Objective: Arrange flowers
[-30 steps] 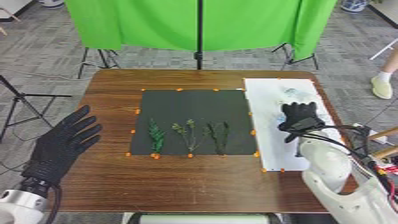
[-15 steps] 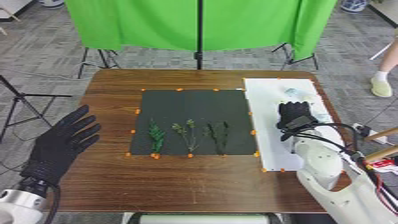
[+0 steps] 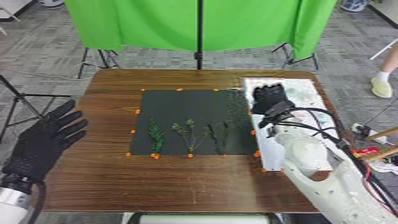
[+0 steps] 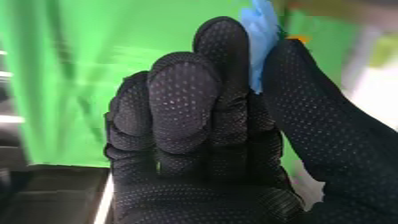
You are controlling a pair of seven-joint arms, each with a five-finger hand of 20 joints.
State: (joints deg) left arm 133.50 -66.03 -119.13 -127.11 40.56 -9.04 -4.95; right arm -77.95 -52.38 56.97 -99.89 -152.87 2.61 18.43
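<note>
Right robot hand (image 3: 269, 97): above the 11 o'clock part of the white sheet (image 3: 274, 160), its arm entering from 5 o'clock. In the right wrist view its thumb and the nearest finger pinch a light-blue petal-like piece (image 4: 259, 42) — thin, upright along the fingertips, its exact form too blurred to tell. Left robot hand (image 3: 44, 140): open, fingers straight and spread, at the 9 o'clock edge of the brown counter (image 3: 178, 187).

The dark mat (image 3: 191, 107) lies on the counter, with the white sheet beside it toward 3 o'clock. Three plant pieces rest on the mat, apart from one another: a full green sprig (image 3: 156, 137) toward 8 o'clock, a branching sprig (image 3: 191, 136) at 6 o'clock, and a darker leafy sprig (image 3: 219, 137) between 4 and 5 o'clock. Small orange markers (image 3: 189, 155) line the mat's border. Beyond the counter, at 12 o'clock — a hanging green cloth (image 3: 151, 25).
</note>
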